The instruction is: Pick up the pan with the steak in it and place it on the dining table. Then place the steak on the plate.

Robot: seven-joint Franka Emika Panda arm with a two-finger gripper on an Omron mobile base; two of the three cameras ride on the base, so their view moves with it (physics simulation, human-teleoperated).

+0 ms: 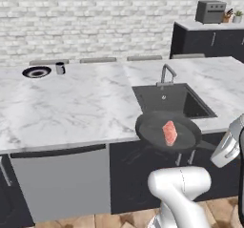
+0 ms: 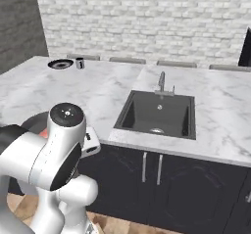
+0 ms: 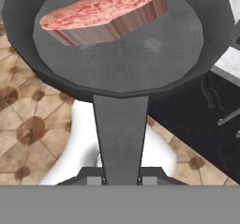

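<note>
Pan handle clamped in tool, steak inside, sink beyond.

The steak lies in the pan, which hangs at the near edge of the dining table, just in front of the sink. The plate sits at the surface's far left, a mug just right of it.

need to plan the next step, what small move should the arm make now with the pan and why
Probably carry the pan left and forward and set it on the dining table. The gripper is shut on its handle, the steak lies inside, and the pan hangs at the table's near edge, partly over the floor.
</note>
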